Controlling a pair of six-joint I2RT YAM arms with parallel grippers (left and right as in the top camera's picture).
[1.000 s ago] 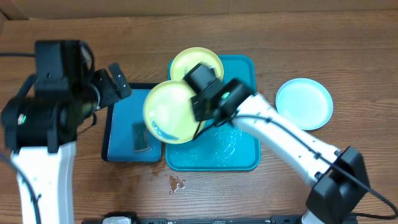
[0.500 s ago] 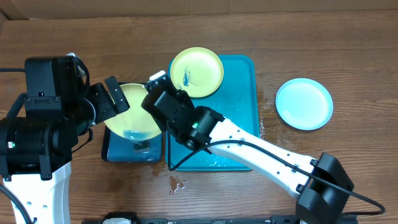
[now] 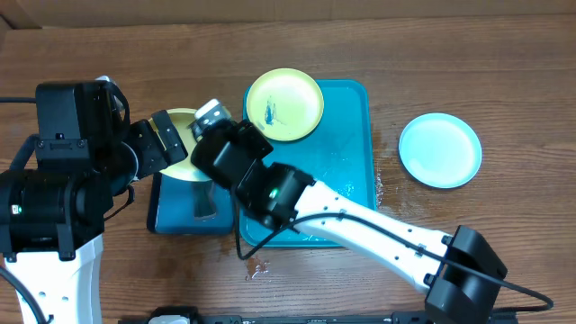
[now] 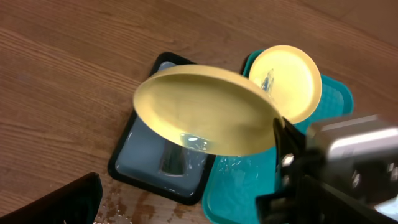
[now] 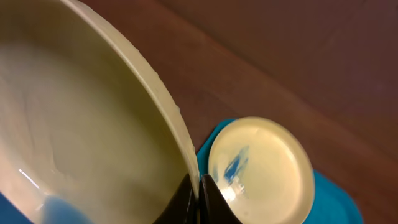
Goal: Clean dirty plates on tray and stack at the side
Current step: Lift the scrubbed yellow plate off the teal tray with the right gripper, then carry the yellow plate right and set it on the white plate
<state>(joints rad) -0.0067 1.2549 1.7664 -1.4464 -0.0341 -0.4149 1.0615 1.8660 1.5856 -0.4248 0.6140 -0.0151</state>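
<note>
From overhead you see the right gripper (image 3: 209, 135) holding a lime-green plate (image 3: 184, 116) above the small black-rimmed tray (image 3: 175, 214). The left gripper (image 3: 166, 138) stands wide beside it, holding nothing. A smeared green plate (image 3: 284, 105) lies on the teal tray (image 3: 355, 189), and the blue plate (image 3: 440, 149) on the table. The left wrist view shows the held plate tilted. In the right wrist view, the fingers pinch its rim.
</note>
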